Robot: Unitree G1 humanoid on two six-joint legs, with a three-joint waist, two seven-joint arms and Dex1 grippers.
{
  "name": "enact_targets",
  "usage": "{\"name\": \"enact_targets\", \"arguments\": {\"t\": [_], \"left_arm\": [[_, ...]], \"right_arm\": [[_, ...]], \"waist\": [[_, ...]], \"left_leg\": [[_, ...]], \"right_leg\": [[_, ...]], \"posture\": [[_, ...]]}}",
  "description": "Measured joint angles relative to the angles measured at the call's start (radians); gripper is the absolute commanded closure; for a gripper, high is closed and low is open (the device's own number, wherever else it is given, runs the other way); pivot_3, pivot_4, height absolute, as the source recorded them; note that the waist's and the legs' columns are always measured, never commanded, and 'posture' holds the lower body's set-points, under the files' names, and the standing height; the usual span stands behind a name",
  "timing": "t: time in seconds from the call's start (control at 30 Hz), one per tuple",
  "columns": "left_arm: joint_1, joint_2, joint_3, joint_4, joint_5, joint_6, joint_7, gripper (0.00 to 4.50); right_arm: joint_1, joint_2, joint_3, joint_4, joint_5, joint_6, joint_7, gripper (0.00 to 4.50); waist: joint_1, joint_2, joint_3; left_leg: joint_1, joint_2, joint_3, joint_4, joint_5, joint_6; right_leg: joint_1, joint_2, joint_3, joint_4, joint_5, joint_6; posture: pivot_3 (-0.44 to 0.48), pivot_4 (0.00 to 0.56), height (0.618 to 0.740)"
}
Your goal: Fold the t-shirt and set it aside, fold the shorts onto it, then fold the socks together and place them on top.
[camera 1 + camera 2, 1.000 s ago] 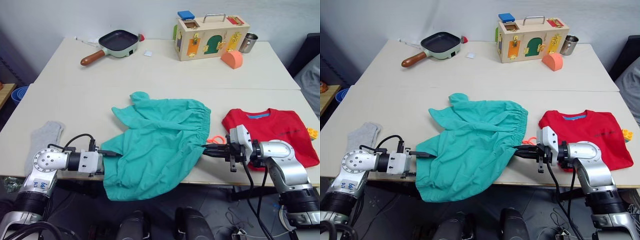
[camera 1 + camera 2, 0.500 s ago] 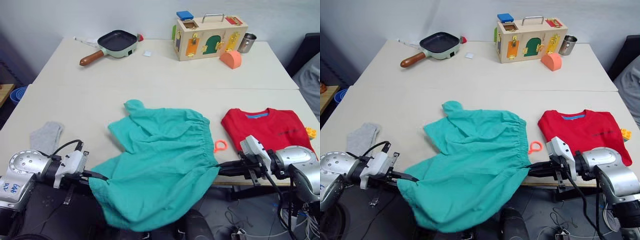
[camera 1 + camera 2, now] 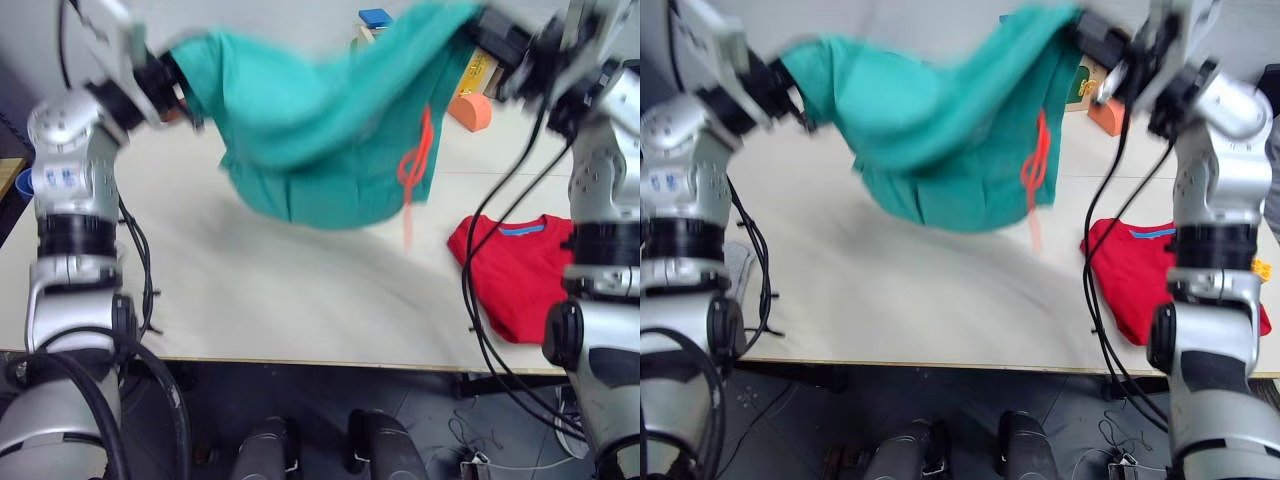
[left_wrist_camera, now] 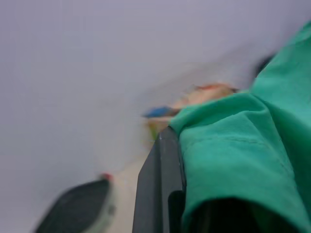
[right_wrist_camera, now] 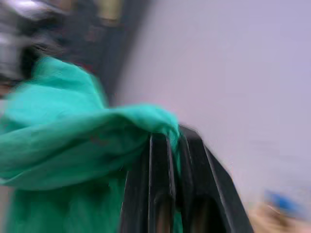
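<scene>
My left gripper [image 3: 170, 85] and right gripper [image 3: 495, 40] each pinch a top corner of the shorts [image 3: 320, 120], held high over the table [image 3: 250, 290] (thin, limp cloth, I judge), so holding the elastic edge seems safest.

- We see both arms now raised high; a second ago they sat low at the near table edge, at about 6 o'clock.
- Left gripper [image 3: 178, 88] has gone up to roughly 10 o'clock, clamped on one corner of the shorts [image 3: 320, 130].
- Right gripper [image 3: 478, 25] has gone up to roughly 1 o'clock, pinching the opposite corner.
- The shorts have left the table [image 3: 250, 290]; they now hang stretched in the air between the grippers, sagging in the middle.
- The orange drawstring [image 3: 415, 160], earlier on the tabletop, now dangles from the cloth.
</scene>
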Motion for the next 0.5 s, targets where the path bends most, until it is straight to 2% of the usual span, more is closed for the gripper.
{"name": "enact_targets", "arguments": {"t": [0.03, 0.1, 0.2, 0.27, 0.33, 0.43, 0.5], "left_arm": [[-0.080, -0.003, 0.007, 0.061, 0.024, -0.059, 0.041, 4.46], [-0.201, -0.007, 0.015, 0.113, 0.049, -0.168, 0.068, 4.46], [-0.256, 0.011, 0.009, 0.120, 0.096, -0.360, 0.041, 4.46], [-0.192, 0.026, 0.001, 0.097, 0.111, -0.438, -0.010, 4.46], [-0.068, 0.042, -0.003, 0.079, 0.116, -0.477, -0.070, 4.46], [0.234, 0.061, -0.037, -0.019, 0.133, -0.504, -0.164, 4.46], [0.351, 0.068, -0.044, -0.055, 0.141, -0.502, -0.182, 4.46]], "right_arm": [[-0.048, 0.007, -0.011, 0.060, -0.029, -0.079, -0.054, 4.50], [-0.108, 0.016, -0.028, 0.130, -0.053, -0.208, -0.095, 4.50], [-0.094, 0.017, -0.027, 0.138, -0.042, -0.286, -0.032, 4.50], [0.002, 0.017, -0.021, 0.098, -0.024, -0.259, 0.022, 4.50], [0.146, 0.016, 0.001, 0.055, -0.023, -0.213, 0.069, 4.50], [0.420, 0.017, 0.075, -0.082, -0.027, -0.129, 0.140, 4.50], [0.501, 0.017, 0.095, -0.128, -0.029, -0.116, 0.158, 4.50]], "waist": [[-0.002, -0.001, 0.001], [-0.005, -0.002, 0.001], [-0.009, -0.002, 0.001], [-0.011, -0.002, 0.001], [-0.010, -0.002, 0.001], [-0.009, 0.000, 0.004], [-0.008, 0.000, 0.004]], "left_leg": [[-0.006, -0.001, 0.000, 0.001, 0.000, 0.001], [-0.008, -0.007, 0.000, 0.000, 0.000, 0.003], [-0.004, -0.009, -0.001, -0.001, -0.002, 0.007], [0.003, -0.009, -0.003, -0.002, -0.003, 0.007], [0.006, -0.009, -0.003, -0.002, -0.003, 0.008], [0.002, -0.008, -0.003, 0.005, 0.001, 0.010], [0.001, -0.007, -0.003, 0.007, 0.003, 0.010]], "right_leg": [[-0.006, 0.000, -0.003, 0.002, 0.000, 0.000], [-0.010, -0.004, -0.014, 0.004, 0.000, 0.000], [-0.006, -0.005, -0.018, 0.004, 0.000, 0.001], [0.004, -0.005, -0.019, 0.002, 0.000, 0.002], [0.009, -0.005, -0.018, 0.001, -0.002, 0.004], [0.008, -0.006, -0.017, 0.004, -0.002, 0.008], [0.007, -0.007, -0.016, 0.006, -0.001, 0.008]], "posture": [[0.000, 0.150, 0.740], [0.000, 0.150, 0.740], [0.000, 0.150, 0.740], [0.000, 0.150, 0.740], [0.000, 0.150, 0.740], [0.000, 0.150, 0.740], [0.000, 0.150, 0.740]]}}
